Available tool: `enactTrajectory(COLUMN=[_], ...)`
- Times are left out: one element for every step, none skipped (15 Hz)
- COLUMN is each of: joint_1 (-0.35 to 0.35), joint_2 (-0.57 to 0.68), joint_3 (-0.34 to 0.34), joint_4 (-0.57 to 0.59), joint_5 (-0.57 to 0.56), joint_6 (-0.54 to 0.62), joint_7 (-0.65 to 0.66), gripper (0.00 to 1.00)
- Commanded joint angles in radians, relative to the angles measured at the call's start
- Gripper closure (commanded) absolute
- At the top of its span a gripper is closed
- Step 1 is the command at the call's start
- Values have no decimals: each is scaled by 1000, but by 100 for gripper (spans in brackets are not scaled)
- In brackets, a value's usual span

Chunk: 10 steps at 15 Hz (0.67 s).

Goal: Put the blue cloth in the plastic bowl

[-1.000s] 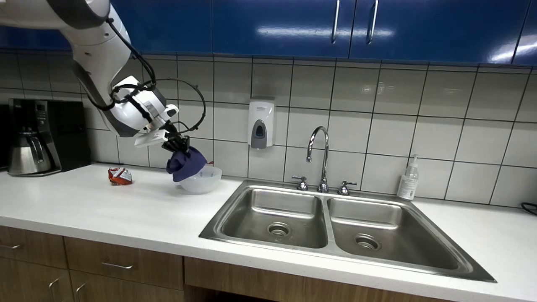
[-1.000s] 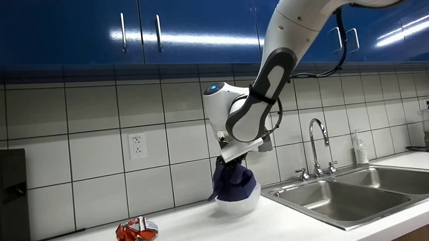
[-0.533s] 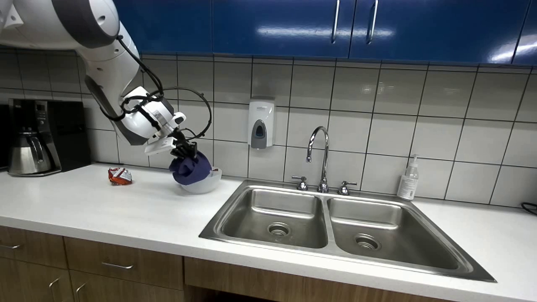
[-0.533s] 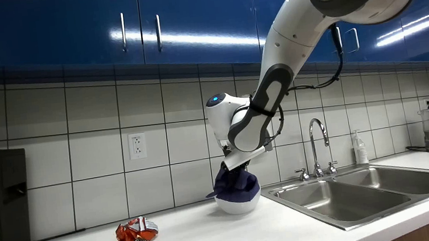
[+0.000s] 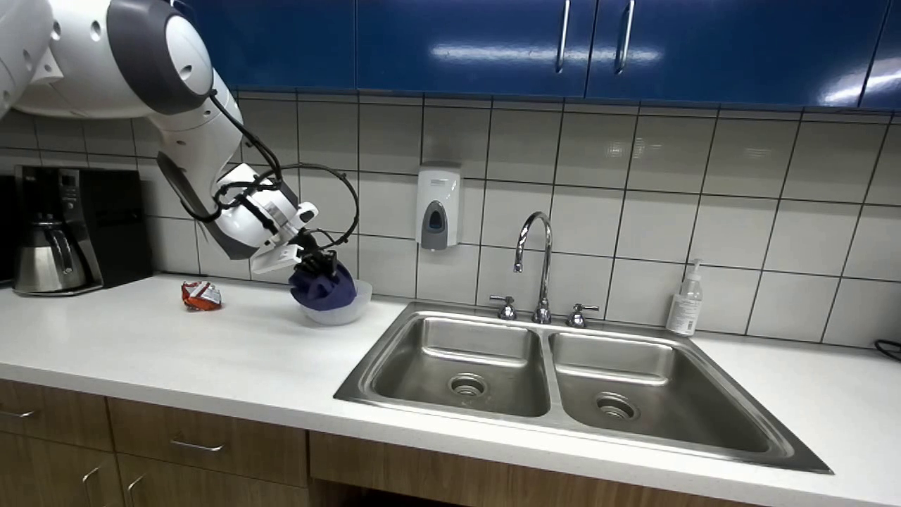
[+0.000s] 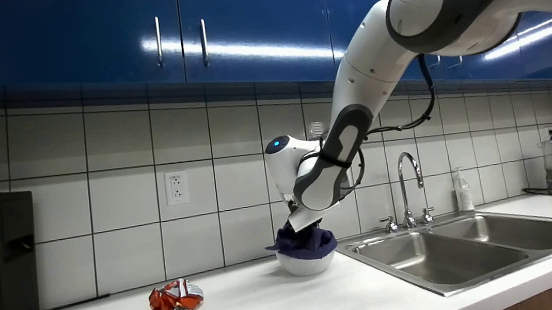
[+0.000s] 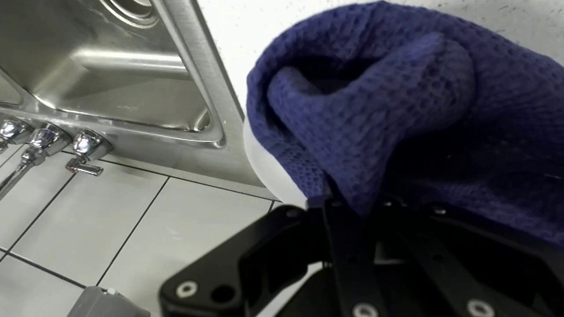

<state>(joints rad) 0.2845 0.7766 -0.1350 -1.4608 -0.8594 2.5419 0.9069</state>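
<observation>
The blue cloth, a dark purple-blue knit, is bunched in and over the bowl in both exterior views [image 5: 320, 290] [image 6: 308, 247]. It fills much of the wrist view [image 7: 396, 97]. The plastic bowl is whitish and translucent on the counter by the sink [image 5: 345, 314] [image 6: 306, 265]; its rim shows in the wrist view [image 7: 269, 164]. My gripper [image 7: 359, 209] is shut on the cloth, with a fold tapering between its fingers. It points down over the bowl in both exterior views [image 5: 320, 265] [image 6: 306, 225]. Cloth hides the bowl's inside; part of the cloth overhangs the rim.
A crumpled red and silver wrapper [image 5: 201, 296] lies on the counter [image 5: 141, 338], apart from the bowl. A coffee maker [image 5: 81, 229] stands beyond it. The double sink [image 5: 373, 366] with faucet [image 5: 543, 267] adjoins the bowl's other side. The tiled wall [image 6: 192, 242] is close behind.
My gripper has moved down, and in an exterior view also rightward, carrying the cloth. The cloth has sunk lower and bunched up on the bowl. The bowl and wrapper have not moved.
</observation>
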Motion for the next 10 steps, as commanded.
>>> enactTrajectory(joint_1=[16,15,13,15,16,16,19,20,22,25], joint_2=[59,71,83,96,108,115,122,126,130,131], joint_3=[-21,-22,-22,-26,-28,-28,-31,-32,-35,-37], joint_4=[97,114,130,149,164,173,183,190,196,199], joint_5=[19,28,39,47,58,72,83,94,103,113], joint_6=[-25,-26,-29,-35,-41,-48,-52,-54,-56,-58], joint_7=[22,20,19,20,20,15,12,9,7,6], gripper=[98,98,98,98,98,68,68,61,54,46])
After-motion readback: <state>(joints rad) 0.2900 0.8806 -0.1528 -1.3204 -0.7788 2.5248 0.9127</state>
